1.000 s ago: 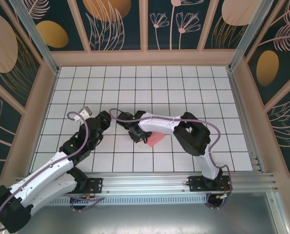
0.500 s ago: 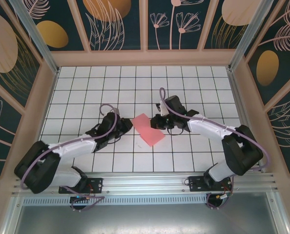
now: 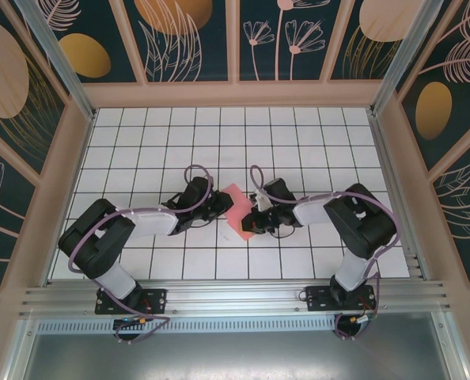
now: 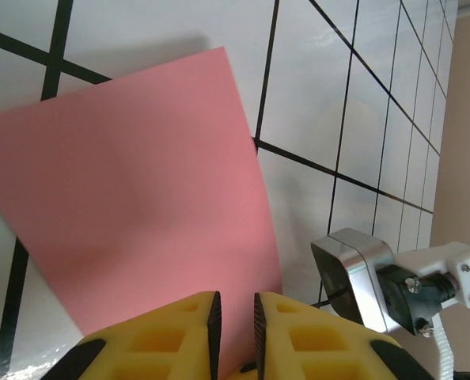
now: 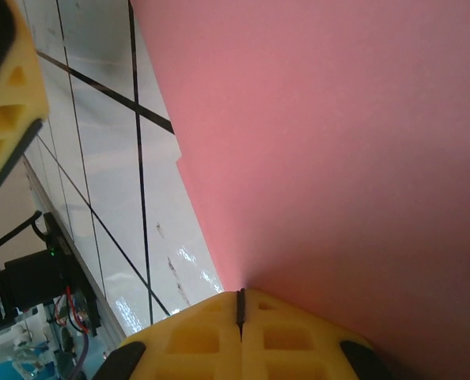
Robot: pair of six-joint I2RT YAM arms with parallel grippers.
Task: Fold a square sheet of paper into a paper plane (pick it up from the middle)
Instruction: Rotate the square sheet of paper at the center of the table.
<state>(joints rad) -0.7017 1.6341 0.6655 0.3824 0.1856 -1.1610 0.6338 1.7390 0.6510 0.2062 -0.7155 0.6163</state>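
At left, left gripper hovered by left edge of square sheet of paper, fingers partly open. Sheet lay mid-scene over white grid table, between both grippers. At right, right gripper was clenched fully on sheet's right edge.

Entry: square sheet of paper. From above, we find its flanks covered by the left end effector and the right end effector. At the left wrist, yellow fingers, cropped below, hide its near edge. At the right wrist, it overruns the top and right borders.
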